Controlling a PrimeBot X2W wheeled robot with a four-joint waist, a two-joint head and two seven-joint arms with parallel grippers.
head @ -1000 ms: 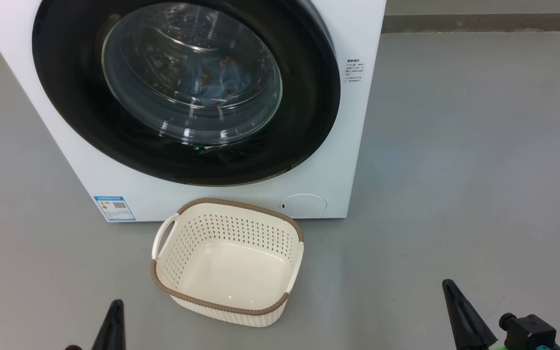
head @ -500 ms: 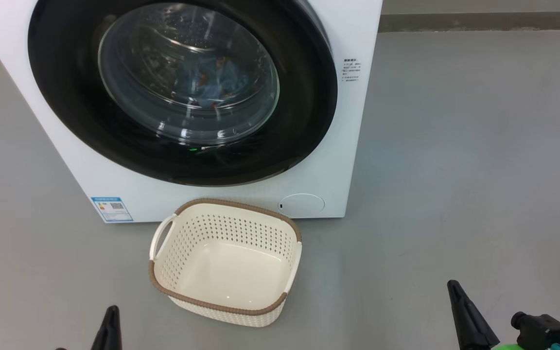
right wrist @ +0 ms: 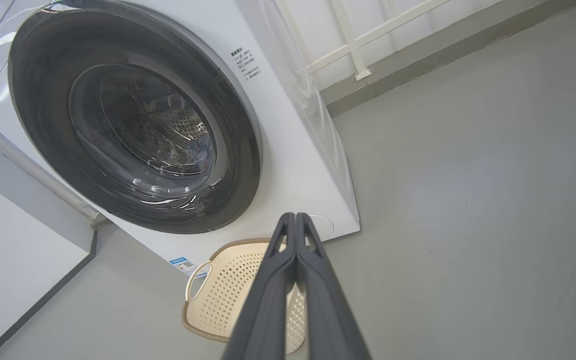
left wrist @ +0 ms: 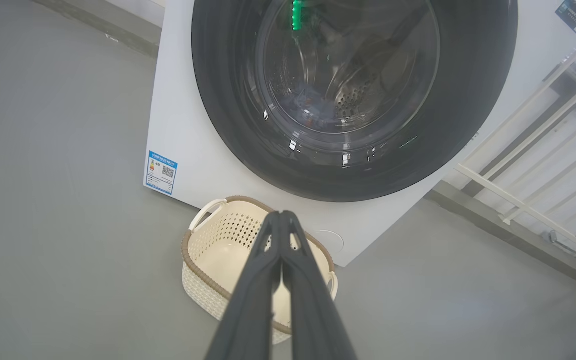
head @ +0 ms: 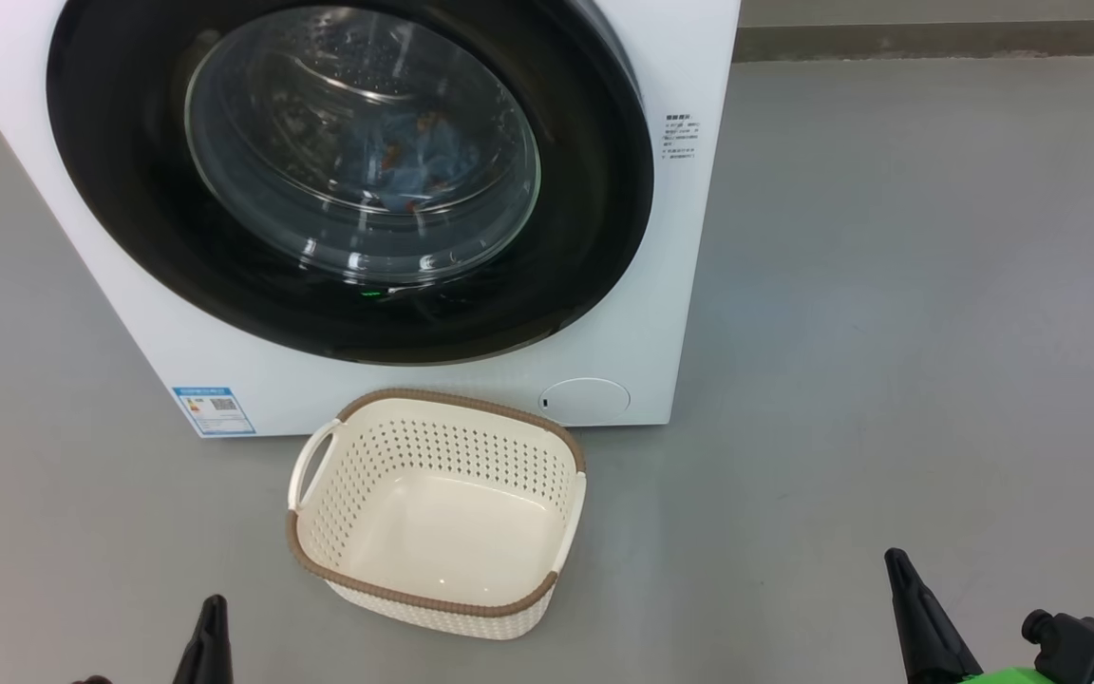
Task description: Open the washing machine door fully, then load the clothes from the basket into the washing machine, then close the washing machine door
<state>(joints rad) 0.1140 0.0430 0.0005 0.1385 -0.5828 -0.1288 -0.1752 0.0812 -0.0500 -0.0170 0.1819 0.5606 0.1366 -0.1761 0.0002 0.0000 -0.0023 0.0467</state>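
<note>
The white washing machine (head: 689, 313) stands ahead with its black-rimmed round door (head: 585, 237) closed flat against the front. Through the glass I see the light blue clothes (head: 424, 161) lying inside the drum. The cream basket (head: 438, 579) sits on the floor just before the machine, with nothing in it. My left gripper (head: 213, 608) rests low at the lower left, shut and holding nothing. My right gripper (head: 894, 560) sits at the lower right, also shut with nothing in it. Both wrist views show the fingers (left wrist: 280, 220) (right wrist: 294, 220) pressed together, pointing toward the basket (left wrist: 203, 260) (right wrist: 218, 300).
Grey floor (head: 889, 332) spreads wide to the right of the machine. A white railing (left wrist: 533, 170) runs along the wall beside it. A round service flap (head: 585, 401) and a blue label (head: 213, 408) mark the machine's lower front.
The head view has drifted slightly, shifting the machine and basket left. Both grippers have sunk a little lower in the picture.
</note>
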